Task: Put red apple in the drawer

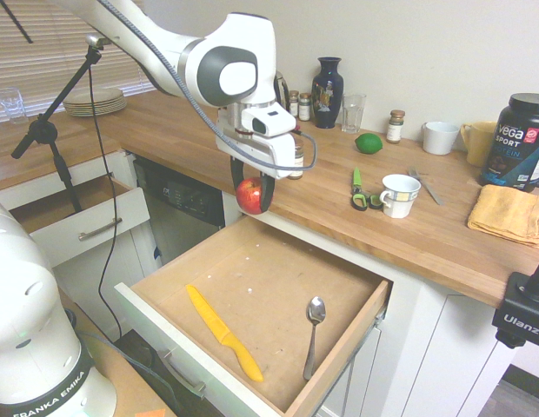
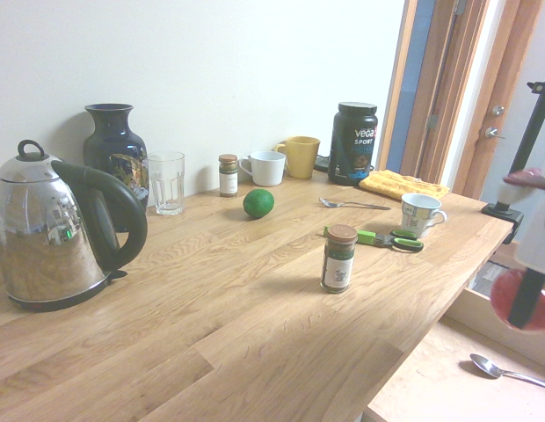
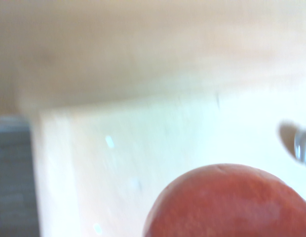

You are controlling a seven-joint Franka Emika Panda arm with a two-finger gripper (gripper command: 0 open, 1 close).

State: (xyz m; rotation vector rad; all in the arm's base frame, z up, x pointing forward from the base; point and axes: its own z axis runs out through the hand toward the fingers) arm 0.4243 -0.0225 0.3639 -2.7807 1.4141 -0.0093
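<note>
Fingers (image 1: 251, 193) grip the red apple (image 1: 249, 195), seemingly above the drawer's (image 1: 252, 287) back edge.

The red apple (image 1: 249, 195), held in the gripper (image 1: 252, 193), hangs above the rear edge of the open drawer (image 1: 178, 325). In the drawer, a knife (image 1: 222, 333) lies left of a spoon (image 1: 312, 334).

Red apple (image 1: 249, 195), yellow knife (image 1: 222, 333), green lime (image 1: 368, 143).

Glossy red apple (image 1: 249, 195), matt wooden drawer (image 1: 261, 287) bottom, shiny metal spoon (image 1: 314, 315), oiled-looking wood countertop (image 1: 209, 135).
</note>
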